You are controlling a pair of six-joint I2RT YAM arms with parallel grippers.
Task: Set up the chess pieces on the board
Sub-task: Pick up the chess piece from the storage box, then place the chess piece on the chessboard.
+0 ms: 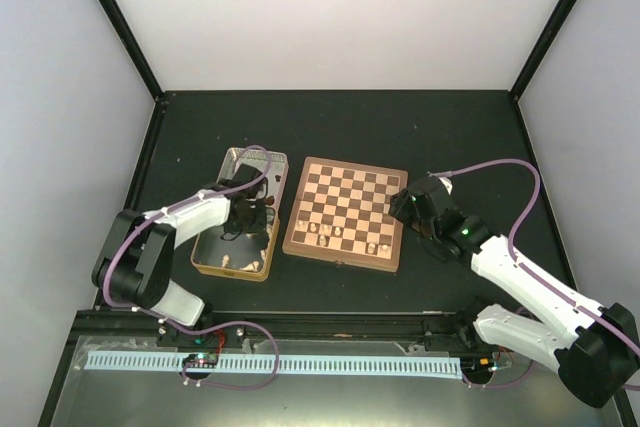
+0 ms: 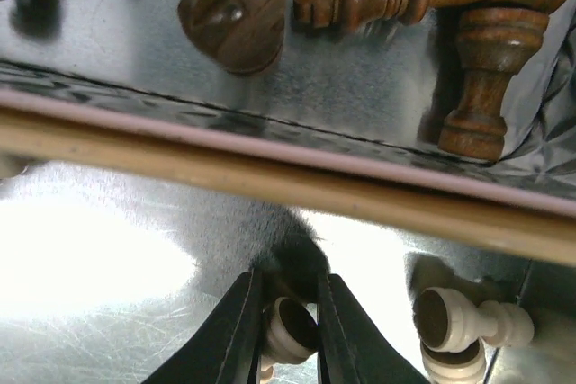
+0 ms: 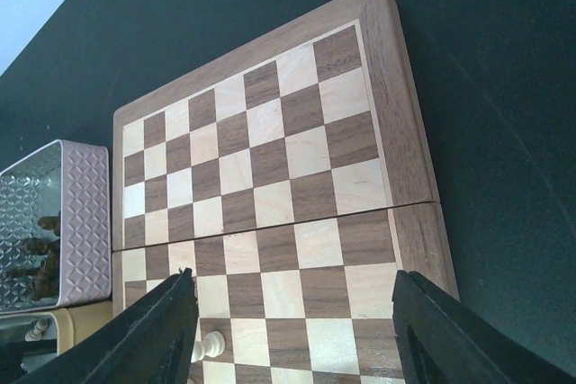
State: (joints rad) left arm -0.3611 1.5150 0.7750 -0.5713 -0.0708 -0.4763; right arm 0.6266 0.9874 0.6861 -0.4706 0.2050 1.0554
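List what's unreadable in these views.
- Left wrist: type of the cream piece, pinched in the left jaws and cut by the bottom edge.
- Top external: which chessmen stand on the board; too small.
- Right wrist: board's near rows, cut by the bottom edge and the open right jaws.
- Top external: tin contents, under the left arm.

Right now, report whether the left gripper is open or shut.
Shut: the left gripper pinches a cream chess piece between its fingers, inside the tin.

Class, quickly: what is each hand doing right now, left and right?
Left hand: closed on a cream chess piece.
Right hand: open, empty, over the board.
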